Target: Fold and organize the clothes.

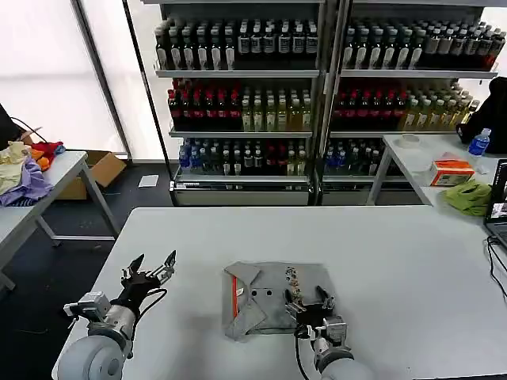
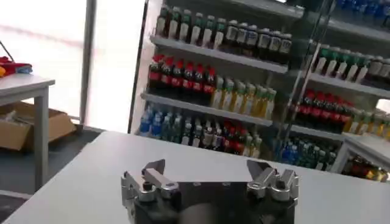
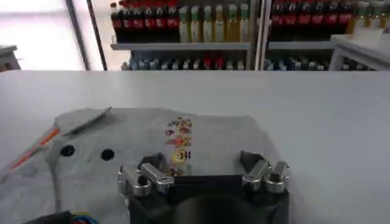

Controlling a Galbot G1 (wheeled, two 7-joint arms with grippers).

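Kid: Head view first! Where is the shirt?

Helper: The grey shirt [image 1: 273, 305] lies in the middle of the white table [image 1: 396, 261], near the robot's edge. It is mostly folded into a flat, squarish bundle. Its collar with the orange-red stripe [image 1: 233, 294] sits on the robot's left side, and the little colourful print [image 1: 291, 279] is near the middle.

Kid: Which gripper is closer?

Helper: The right gripper [image 1: 310, 303] is. It hangs over the near right part of the shirt, fingers spread wide, holding nothing. In the right wrist view, the right gripper [image 3: 204, 171] points straight across the cloth, with the print [image 3: 179, 139] just past the fingers.

Kid: And the other one?

Helper: The left gripper [image 1: 150, 271] waits over bare table, well off to the left of the shirt. Its fingers are wide apart too, and empty. In the left wrist view, the left gripper [image 2: 209, 180] faces shelves of drink bottles [image 2: 213, 91].

Kid: Which way is the shirt long?

Helper: It runs a bit longer from left to right. I think the right gripper would move away to the right, off the shirt.

Kid: Any boxes or baskets on the table?

Helper: No. A cardboard box [image 1: 99, 170] sits on the floor far off to the left, and I cannot tell what is inside.
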